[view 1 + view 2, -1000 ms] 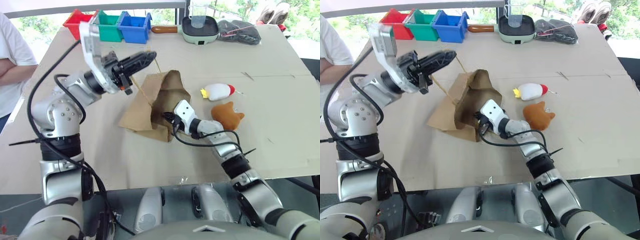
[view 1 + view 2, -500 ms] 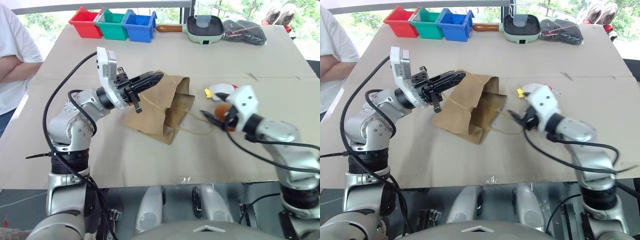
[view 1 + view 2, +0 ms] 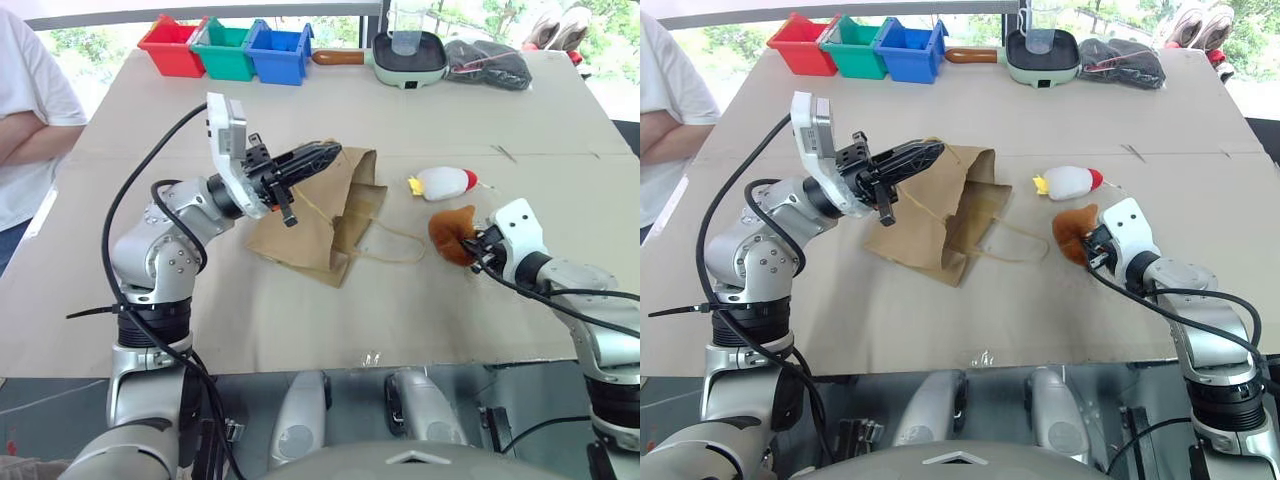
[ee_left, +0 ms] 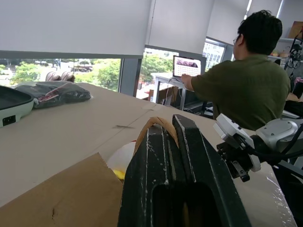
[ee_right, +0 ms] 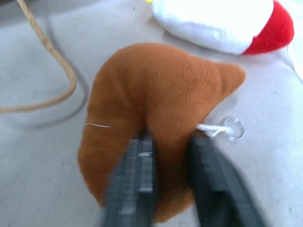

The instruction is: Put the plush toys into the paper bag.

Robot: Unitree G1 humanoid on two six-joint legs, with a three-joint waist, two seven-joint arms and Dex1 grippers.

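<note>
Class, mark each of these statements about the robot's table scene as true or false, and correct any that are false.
1. The right gripper is shut on the orange-brown plush toy. True.
2. The white plush toy is already inside the paper bag. False: it lies on the table, beside the bag.
3. The left gripper holds a handle of the paper bag. True.
4. The paper bag stands upright. False: it lies on its side, lifted at one edge.
5. The blue bin sits between the red and green bins. False: the green bin is in the middle.
</note>
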